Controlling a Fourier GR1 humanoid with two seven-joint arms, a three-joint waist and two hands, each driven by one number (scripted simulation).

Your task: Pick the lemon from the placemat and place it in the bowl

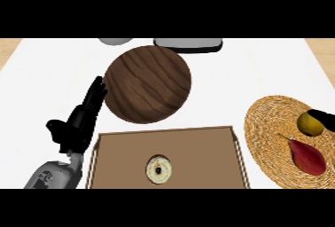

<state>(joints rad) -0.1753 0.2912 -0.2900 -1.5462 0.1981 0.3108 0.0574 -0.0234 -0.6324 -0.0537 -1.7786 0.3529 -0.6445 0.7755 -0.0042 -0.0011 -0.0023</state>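
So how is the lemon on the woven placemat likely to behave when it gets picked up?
The lemon looks rounded and smooth, so it could roll if nudged across the flat woven placemat. It looks small and solid, probably rigid and light. The right hand is already at its far side; whether it grips is unclear. A red pear lies close by and might get bumped.

Head view, steeply down on counter (59,66)
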